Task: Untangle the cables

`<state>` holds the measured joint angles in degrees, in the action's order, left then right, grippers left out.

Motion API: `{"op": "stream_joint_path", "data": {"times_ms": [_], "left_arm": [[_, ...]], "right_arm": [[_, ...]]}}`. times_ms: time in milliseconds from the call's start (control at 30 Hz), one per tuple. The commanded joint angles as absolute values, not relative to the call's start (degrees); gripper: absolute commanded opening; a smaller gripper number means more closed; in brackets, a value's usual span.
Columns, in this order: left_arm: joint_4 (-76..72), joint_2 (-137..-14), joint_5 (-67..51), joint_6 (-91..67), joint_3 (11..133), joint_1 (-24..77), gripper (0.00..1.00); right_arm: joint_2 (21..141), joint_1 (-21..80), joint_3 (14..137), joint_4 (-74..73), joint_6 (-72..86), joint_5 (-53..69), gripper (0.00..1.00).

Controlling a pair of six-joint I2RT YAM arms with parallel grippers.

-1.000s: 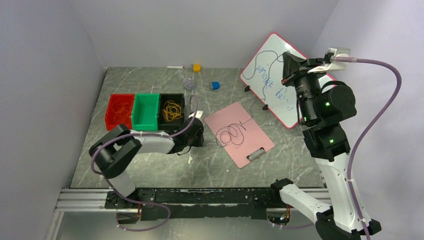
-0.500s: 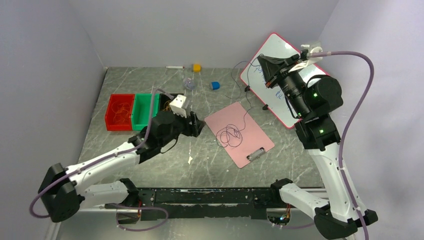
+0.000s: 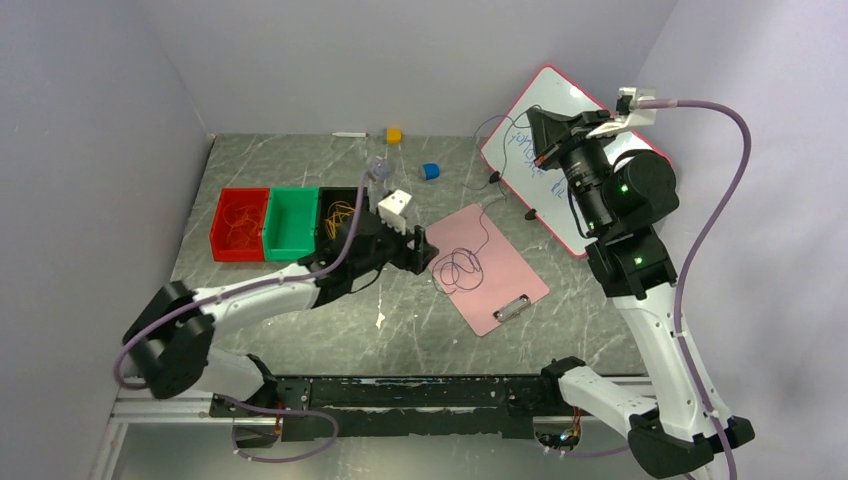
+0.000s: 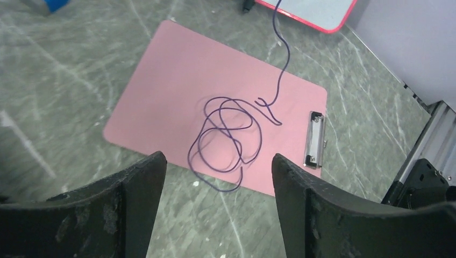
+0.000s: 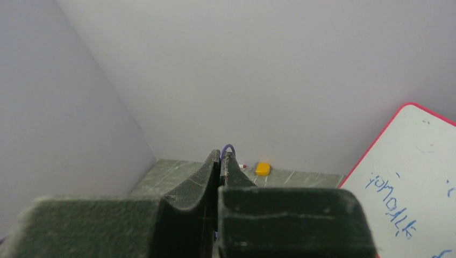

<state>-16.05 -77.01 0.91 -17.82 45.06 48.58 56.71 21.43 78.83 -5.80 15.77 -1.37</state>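
One dark cable (image 3: 460,270) is in play: its knot lies on the pink clipboard (image 3: 510,270), your right gripper (image 5: 221,156) pinches its end up past the clipboard's far edge, your left gripper (image 3: 420,250) hangs wide open and empty over the knot, so next pin a loop, I reckon.

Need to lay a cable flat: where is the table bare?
Bare: the near strip between pink clipboard and rail; the corner behind the red bin. Crowded: the dark cable on the clipboard, the blue cube near the whiteboard.
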Motion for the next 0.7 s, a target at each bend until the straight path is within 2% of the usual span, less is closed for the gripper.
{"op": "stream_joint_path", "data": {"times_ms": [0, 367, 567, 667], "left_arm": [[-25.25, -84.20, -9.22, -18.47, 51.15, 48.70, 0.78], [-25.19, -103.54, -16.79, -20.47, 65.58, 49.06, 0.86], [-26.52, -109.18, -20.66, -23.72, 68.40, 50.29, 0.90], [-26.63, -110.51, -20.41, -23.47, 67.63, 51.91, 0.87]], "right_arm": [[55.20, 21.31, 78.06, -5.38, 18.30, -5.88, 0.00], [54.32, 21.26, 77.09, -6.62, 18.02, -5.70, 0.00], [53.81, 21.27, 76.82, -7.15, 17.29, -6.47, 0.00], [53.47, 21.27, 76.65, -7.24, 16.95, -6.91, 0.00]]}}
